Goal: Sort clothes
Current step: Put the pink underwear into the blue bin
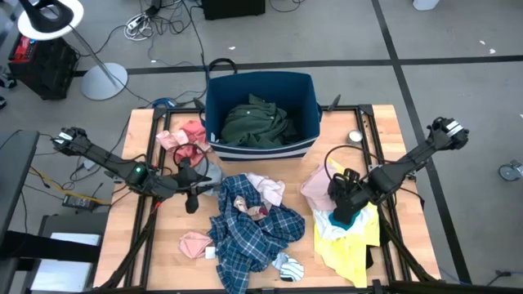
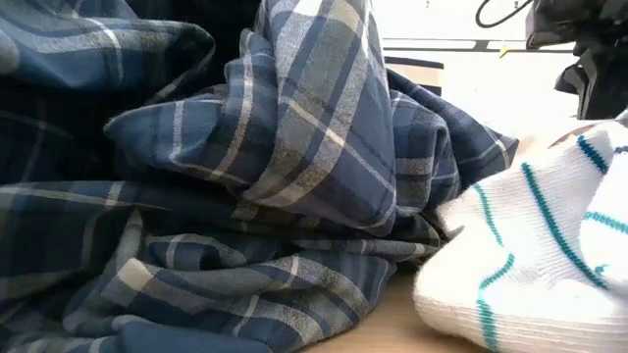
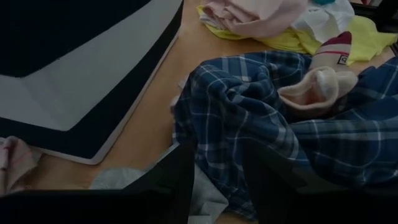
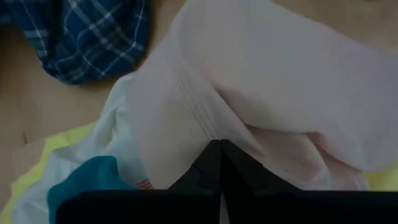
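A pale pink garment lies at the right on a yellow shirt, beside a white and teal piece. My right gripper is above this pile, shut and empty. A blue plaid shirt is heaped at the table's middle. My left gripper stands open at its left edge, fingers over the plaid cloth, touching nothing that I can see. A dark green shirt lies inside the navy bin. My right gripper is over the pale pink garment with nothing between its two closed fingers. The fingers come from above, slanting steeply down. The garment lies spread on the yellow shirt and the white piece, not lifted.
Pink pieces and a grey cloth lie at the left by the bin. A small pink piece and a white sock with teal stripes lie near the front edge. A maroon-topped sock rests on the plaid shirt.
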You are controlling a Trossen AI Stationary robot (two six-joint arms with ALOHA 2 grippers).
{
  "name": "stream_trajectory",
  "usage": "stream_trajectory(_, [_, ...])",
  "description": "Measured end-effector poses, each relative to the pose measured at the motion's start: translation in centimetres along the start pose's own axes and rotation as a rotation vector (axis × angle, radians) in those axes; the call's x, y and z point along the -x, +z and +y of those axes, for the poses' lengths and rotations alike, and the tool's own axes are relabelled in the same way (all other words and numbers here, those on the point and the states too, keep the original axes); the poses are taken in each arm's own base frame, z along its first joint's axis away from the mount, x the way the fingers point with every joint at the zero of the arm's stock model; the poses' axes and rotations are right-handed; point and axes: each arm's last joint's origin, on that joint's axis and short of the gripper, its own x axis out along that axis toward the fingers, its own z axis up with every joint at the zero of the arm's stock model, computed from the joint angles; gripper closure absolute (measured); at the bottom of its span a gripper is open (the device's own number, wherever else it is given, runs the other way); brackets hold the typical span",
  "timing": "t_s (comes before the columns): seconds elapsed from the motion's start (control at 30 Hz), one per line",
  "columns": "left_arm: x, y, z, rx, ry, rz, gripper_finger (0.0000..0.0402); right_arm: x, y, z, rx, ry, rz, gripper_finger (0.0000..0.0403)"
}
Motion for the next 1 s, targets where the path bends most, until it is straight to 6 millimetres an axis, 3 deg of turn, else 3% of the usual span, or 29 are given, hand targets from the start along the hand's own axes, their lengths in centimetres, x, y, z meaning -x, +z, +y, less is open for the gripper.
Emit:
stream_trajectory(0.23, [0.0, 0.0, 0.0, -0.186, 0.001, 0.003, 0.0264, 2.8, 1.6, 0.2, -0.028, 0.015, -0.097, 0.0401])
stream_trajectory(0.47, [0.0, 0.0, 0.0, -0.193, 0.001, 0.006, 0.0264, 5.2, 2.8, 0.4, -0.035, 0.028, -0.138, 0.0401])
stream_trajectory(0.67, [0.0, -0.1, 0.0, -0.194, 0.001, 0.007, 0.0264, 3.7, 2.5, 0.4, -0.028, 0.0, -0.123, 0.0377])
stream_trajectory(1.0, [0.0, 0.0, 0.0, -0.194, 0.001, 0.006, 0.0264, 0.1, 2.8, 1.1, -0.002, 0.01, -0.1, 0.0273])
